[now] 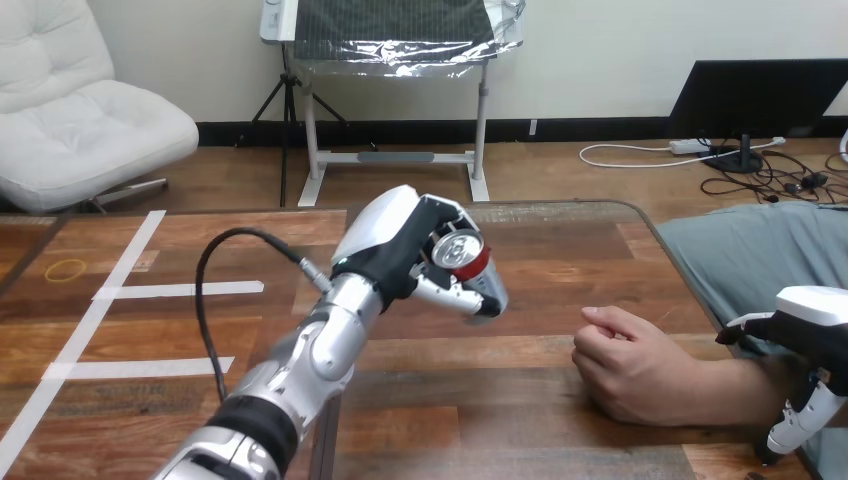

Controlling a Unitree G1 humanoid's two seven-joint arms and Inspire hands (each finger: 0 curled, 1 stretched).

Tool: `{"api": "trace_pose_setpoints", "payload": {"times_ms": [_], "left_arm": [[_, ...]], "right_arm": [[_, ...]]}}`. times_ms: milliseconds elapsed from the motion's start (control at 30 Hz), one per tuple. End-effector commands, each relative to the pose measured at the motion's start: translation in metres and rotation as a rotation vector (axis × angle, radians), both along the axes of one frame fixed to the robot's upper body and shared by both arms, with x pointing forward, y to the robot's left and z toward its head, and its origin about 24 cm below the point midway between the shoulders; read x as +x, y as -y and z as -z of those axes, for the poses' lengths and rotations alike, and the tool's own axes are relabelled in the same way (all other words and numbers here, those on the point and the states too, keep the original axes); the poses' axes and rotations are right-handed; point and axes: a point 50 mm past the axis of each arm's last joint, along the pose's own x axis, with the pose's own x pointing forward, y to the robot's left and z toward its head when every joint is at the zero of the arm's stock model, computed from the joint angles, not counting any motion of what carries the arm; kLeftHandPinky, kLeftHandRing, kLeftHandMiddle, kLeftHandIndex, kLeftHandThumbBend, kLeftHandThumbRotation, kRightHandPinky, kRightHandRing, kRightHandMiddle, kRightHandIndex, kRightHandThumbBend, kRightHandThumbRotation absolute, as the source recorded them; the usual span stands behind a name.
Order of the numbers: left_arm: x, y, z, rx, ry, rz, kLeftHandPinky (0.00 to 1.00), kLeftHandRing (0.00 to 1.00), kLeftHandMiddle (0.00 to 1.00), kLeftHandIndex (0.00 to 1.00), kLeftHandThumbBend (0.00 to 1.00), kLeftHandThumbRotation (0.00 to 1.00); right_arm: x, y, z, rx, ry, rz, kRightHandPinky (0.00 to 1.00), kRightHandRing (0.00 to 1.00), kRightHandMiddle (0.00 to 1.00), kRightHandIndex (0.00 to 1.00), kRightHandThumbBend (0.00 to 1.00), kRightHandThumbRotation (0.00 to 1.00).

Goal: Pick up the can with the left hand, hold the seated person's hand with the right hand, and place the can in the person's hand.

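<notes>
My left hand [400, 245] is raised over the middle of the table, its fingers and thumb curled round a red-banded silver can [466, 260] whose silver top faces the camera. The person's hand [625, 365] rests on the table at the right as a loose fist, palm down, well apart from the can. My right hand [805, 345] hangs at the right edge, over the person's forearm; its fingers point down, one fingertip near the table. I cannot tell whether it touches the forearm.
The wooden table [480, 400] carries white tape lines [110, 290] on its left part and a yellow rubber band [66, 269] at far left. My left arm [290, 380] crosses the lower middle of the table.
</notes>
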Motion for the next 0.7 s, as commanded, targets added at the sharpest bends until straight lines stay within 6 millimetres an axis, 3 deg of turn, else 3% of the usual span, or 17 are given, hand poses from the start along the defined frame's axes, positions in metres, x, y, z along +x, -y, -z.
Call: {"api": "trace_pose_setpoints", "payload": {"times_ms": [0,667], "left_arm": [[0.029,0.033,-0.078,-0.041,0.223,0.075,0.37,0.41,0.46,0.50,0.62,0.00],[0.031,0.047,-0.090,-0.081,0.221,0.099,0.36,0.40,0.47,0.50,0.62,0.00]], "right_arm": [[0.019,-0.013,-0.018,0.002,0.080,-0.051,0.95,0.96,0.95,0.89,0.80,0.10],[0.022,-0.018,-0.016,0.009,0.073,-0.064,0.93,0.95,0.95,0.89,0.79,0.10]]}}
